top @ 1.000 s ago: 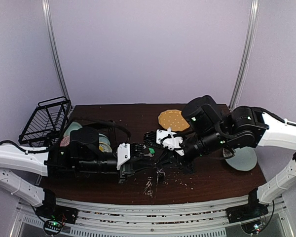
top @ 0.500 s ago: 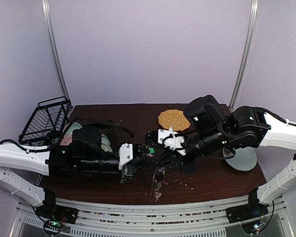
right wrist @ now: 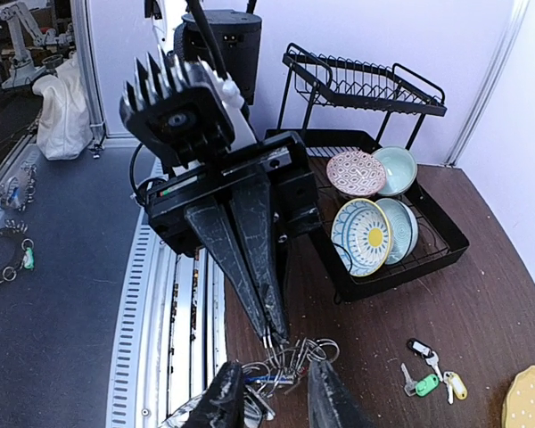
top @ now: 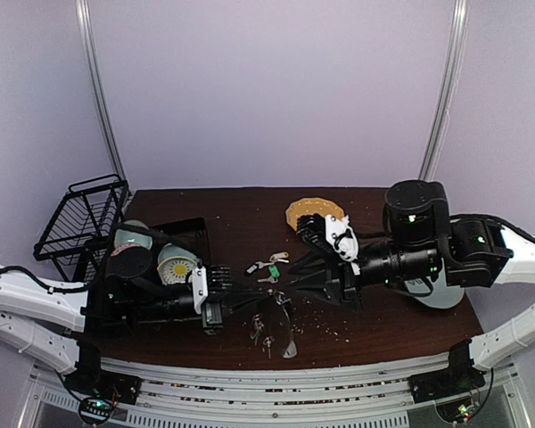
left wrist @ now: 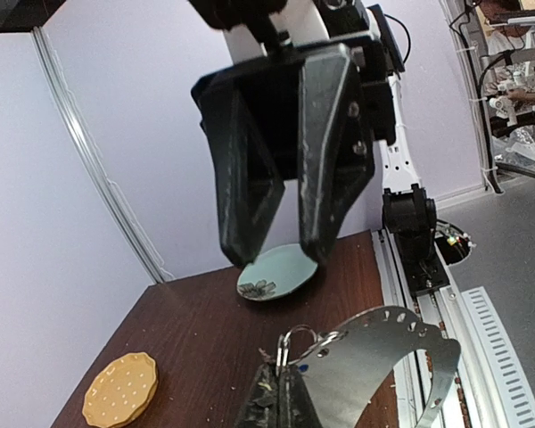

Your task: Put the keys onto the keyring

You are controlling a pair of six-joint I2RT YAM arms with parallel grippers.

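Above the front of the table (top: 241, 223), the left gripper (left wrist: 280, 379) is pinched tight on the keyring (left wrist: 374, 343). The right gripper (right wrist: 272, 367) faces it, jaws narrowly apart. Loose keys (right wrist: 425, 383) lie nearby.

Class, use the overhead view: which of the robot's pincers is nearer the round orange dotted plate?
Right. The right pincer hangs just in front of the orange dotted plate, toward the arms' bases. The left pincer is farther off, in front and to its left.

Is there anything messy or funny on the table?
Yes. Pale crumb-like specks are scattered over the dark table near its front edge; I cannot tell what they are. A few tagged keys lie loose farther back.
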